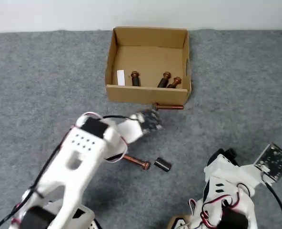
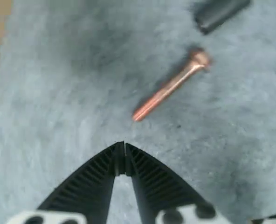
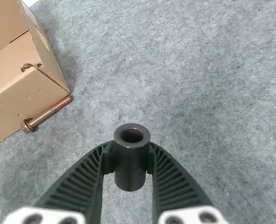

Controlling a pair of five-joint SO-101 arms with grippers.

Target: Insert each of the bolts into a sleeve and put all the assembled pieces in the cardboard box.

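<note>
**Already three pieces boxed, another sleeve gripped**

The cardboard box (image 1: 146, 94) stands near the tabletop's far edge, about midway along it. Three assembled pieces (image 1: 164, 79) lie inside against its near wall, beside a white label (image 1: 120, 78). A stray bolt (image 1: 168, 107) lies on the grey mat (image 1: 45, 86), touching the outside of that wall toward the box's right corner.

Toward the tabletop's near edge, around the middle, a second bolt (image 1: 136, 162) lies flat with its head just beside a free sleeve (image 1: 163, 165) — near, but apart. The left gripper (image 2: 124, 150) hangs over the mat just short of this bolt's plain end, with its jaws pressed together and nothing between them. In the high view the left arm (image 1: 79, 157) stretches from the near-left corner toward the middle. Its far end is blurred there, and probably sits between the box and the second bolt.

The right arm (image 1: 226, 191) sits at the near-right corner. The right gripper (image 3: 128, 151) clamps a held sleeve (image 3: 131, 163) between its ribbed fingers (image 3: 91, 177) — the open bore faces the wrist camera.
</note>
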